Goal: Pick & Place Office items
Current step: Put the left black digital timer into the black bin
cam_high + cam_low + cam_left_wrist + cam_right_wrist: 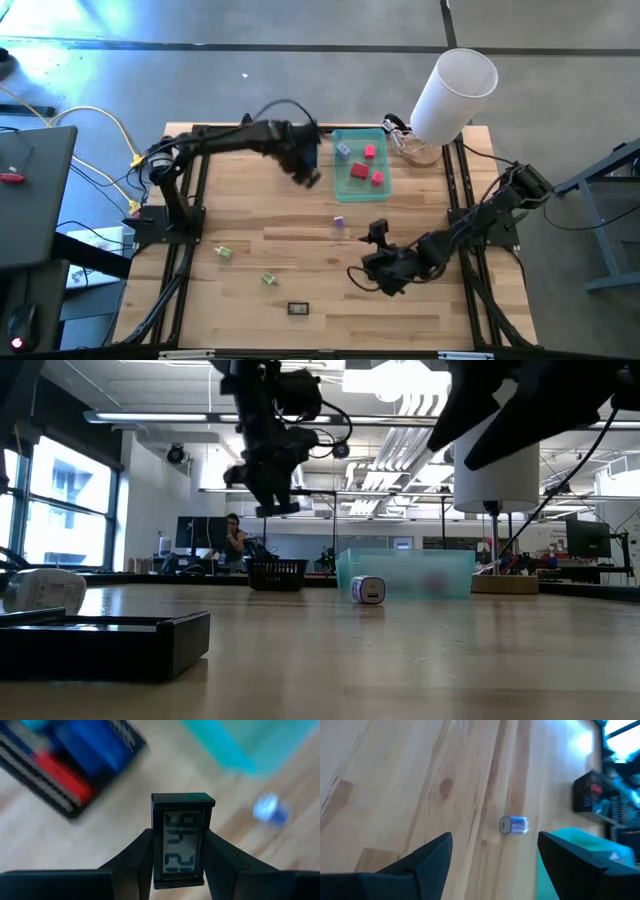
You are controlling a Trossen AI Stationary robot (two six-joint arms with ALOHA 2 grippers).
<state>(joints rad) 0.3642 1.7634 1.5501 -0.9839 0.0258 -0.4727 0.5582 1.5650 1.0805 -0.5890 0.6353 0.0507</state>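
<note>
My left gripper [306, 172] is shut on a small black digital clock [183, 845] and hangs above the table by the near left corner of the translucent teal tray [358, 165]. Red and pink pieces [369, 152] and a bluish one lie in that tray. A small purple-blue piece [513, 825] lies on the wood [339, 221]. My right gripper [367, 255] stands open on its near right side, above the table, with the piece ahead of its fingers [435, 852]. Two green pieces [223, 253] lie toward the near left. My left gripper pinches the clock by its two long sides [156, 855], one finger [135, 857] on each, with the display facing the wrist camera. The fingers come steeply from above. The clock is lifted clear of the table, and its top end sticks out past the fingertips.
A black basket [75, 765] with red and blue things stands by the teal tray. A tall white cylinder [455, 95] rises at the far right corner. A small black item [298, 308] lies near the front edge. The low view shows this item close by.
</note>
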